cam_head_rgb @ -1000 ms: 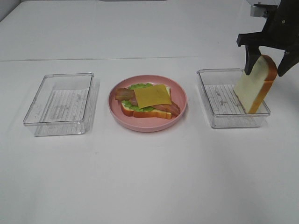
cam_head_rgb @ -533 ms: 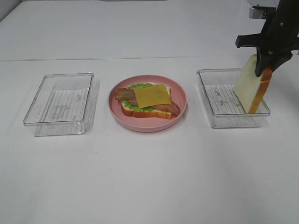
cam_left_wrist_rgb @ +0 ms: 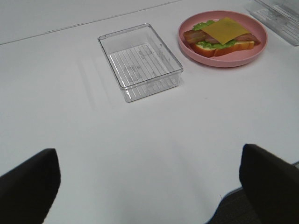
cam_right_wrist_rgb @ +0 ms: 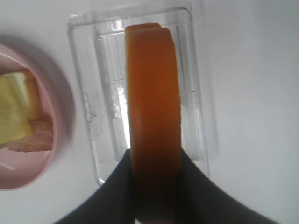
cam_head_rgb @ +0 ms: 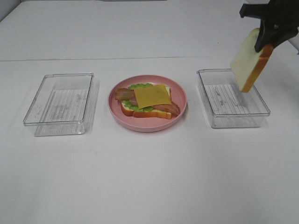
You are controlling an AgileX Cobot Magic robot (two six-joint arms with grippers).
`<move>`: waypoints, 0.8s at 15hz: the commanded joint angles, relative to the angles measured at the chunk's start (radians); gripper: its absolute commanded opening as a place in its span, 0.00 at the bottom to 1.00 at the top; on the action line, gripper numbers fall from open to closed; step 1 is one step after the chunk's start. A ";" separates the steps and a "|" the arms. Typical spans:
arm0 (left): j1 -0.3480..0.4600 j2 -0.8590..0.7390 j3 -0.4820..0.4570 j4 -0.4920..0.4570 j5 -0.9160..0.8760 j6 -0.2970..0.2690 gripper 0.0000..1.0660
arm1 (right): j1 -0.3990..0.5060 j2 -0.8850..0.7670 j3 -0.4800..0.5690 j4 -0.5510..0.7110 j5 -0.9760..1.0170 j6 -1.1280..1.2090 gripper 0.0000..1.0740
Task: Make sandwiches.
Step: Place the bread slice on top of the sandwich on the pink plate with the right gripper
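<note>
An open-faced sandwich (cam_head_rgb: 148,100) lies on the pink plate (cam_head_rgb: 182,110): bread, lettuce, bacon strips and a yellow cheese slice on top. My right gripper (cam_head_rgb: 266,39) is shut on a white bread slice (cam_head_rgb: 246,63) with an orange-brown crust, which hangs tilted in the air above the right clear container (cam_head_rgb: 233,122). In the right wrist view the slice's crust (cam_right_wrist_rgb: 154,107) is pinched between the fingers (cam_right_wrist_rgb: 117,186) over that container (cam_right_wrist_rgb: 93,116). My left gripper (cam_left_wrist_rgb: 149,186) stands open over bare table, well short of the sandwich (cam_left_wrist_rgb: 222,35).
An empty clear container (cam_head_rgb: 60,102) sits left of the plate and also appears in the left wrist view (cam_left_wrist_rgb: 140,63). The right container holds nothing. The pink plate (cam_left_wrist_rgb: 224,63) stands between the two containers.
My right gripper closed on the bread slice that leaned in the right container and lifted it up and clear of the container. The left arm has not moved.
</note>
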 commanded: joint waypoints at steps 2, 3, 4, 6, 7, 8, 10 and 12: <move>0.001 -0.008 0.001 -0.004 -0.008 -0.001 0.93 | 0.003 -0.076 0.006 0.260 -0.010 -0.079 0.00; 0.001 -0.008 0.001 -0.004 -0.008 -0.001 0.93 | 0.019 -0.079 0.021 0.368 -0.035 -0.113 0.00; 0.001 -0.008 0.001 -0.004 -0.008 -0.001 0.93 | 0.049 -0.076 0.048 0.454 -0.078 -0.145 0.00; 0.001 -0.008 0.001 -0.004 -0.008 -0.001 0.93 | 0.126 -0.065 0.123 0.571 -0.199 -0.185 0.00; 0.001 -0.008 0.001 -0.004 -0.008 -0.001 0.93 | 0.171 -0.058 0.173 0.614 -0.288 -0.194 0.00; 0.001 -0.008 0.001 -0.004 -0.008 -0.001 0.93 | 0.192 -0.054 0.196 0.634 -0.331 -0.196 0.00; 0.001 -0.008 0.001 -0.004 -0.008 -0.001 0.93 | 0.248 -0.021 0.253 0.709 -0.444 -0.201 0.00; 0.001 -0.008 0.001 -0.004 -0.008 -0.001 0.93 | 0.281 0.074 0.258 0.804 -0.436 -0.201 0.00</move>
